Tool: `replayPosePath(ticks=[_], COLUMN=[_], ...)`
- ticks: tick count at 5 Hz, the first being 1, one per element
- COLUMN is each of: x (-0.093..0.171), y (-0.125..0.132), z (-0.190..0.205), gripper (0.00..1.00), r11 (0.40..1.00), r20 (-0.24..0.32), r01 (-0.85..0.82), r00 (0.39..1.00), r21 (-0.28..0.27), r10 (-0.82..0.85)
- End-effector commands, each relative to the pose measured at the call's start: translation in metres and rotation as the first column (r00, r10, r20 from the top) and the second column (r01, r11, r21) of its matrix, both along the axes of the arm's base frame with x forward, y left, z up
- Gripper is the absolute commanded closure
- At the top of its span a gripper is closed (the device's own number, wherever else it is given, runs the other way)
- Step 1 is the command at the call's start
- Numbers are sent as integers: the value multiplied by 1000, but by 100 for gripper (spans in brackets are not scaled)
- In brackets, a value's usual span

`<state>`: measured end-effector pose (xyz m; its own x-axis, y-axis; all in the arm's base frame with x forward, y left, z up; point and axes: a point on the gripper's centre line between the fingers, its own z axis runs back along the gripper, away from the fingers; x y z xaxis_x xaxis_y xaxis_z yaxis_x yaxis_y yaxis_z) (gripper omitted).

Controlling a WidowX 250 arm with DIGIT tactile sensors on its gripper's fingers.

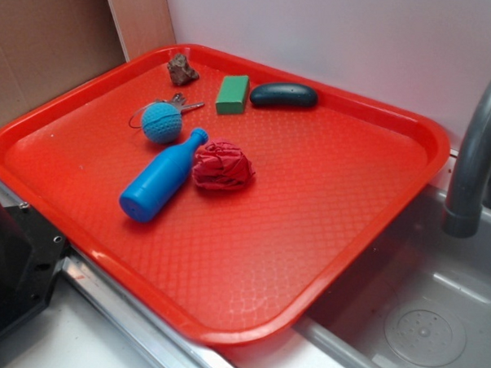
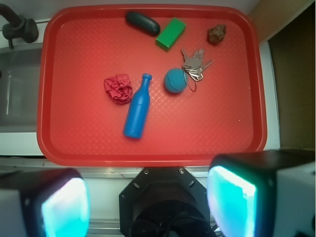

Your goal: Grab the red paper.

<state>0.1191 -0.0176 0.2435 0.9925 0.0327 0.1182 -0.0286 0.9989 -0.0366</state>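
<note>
The red paper [image 1: 223,165] is a crumpled dark red wad lying on the orange-red tray [image 1: 308,236], just right of a blue plastic bottle [image 1: 160,176]. In the wrist view the red paper [image 2: 118,88] lies left of the bottle [image 2: 138,107]. My gripper [image 2: 148,205] is open and empty, its two fingers wide apart with cyan pads [image 2: 232,200]. It hangs high above the tray's near edge, well away from the paper. The gripper does not show in the exterior view.
On the tray are a blue yarn ball [image 1: 161,122], keys [image 2: 194,64], a green block [image 1: 232,94], a dark oval object [image 1: 284,94] and a brown rock [image 1: 182,69]. A sink [image 1: 435,323] and grey faucet [image 1: 475,161] lie beside the tray. The robot base [image 2: 163,202] is below.
</note>
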Motion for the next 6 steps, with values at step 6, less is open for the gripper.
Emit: replayPosePath(ticks=[6], x=[122], y=[-58], z=[-225], gripper=[0], r11=[856], r20=[7], r01=[474], r00=[874], r21=[205], r10=[-486])
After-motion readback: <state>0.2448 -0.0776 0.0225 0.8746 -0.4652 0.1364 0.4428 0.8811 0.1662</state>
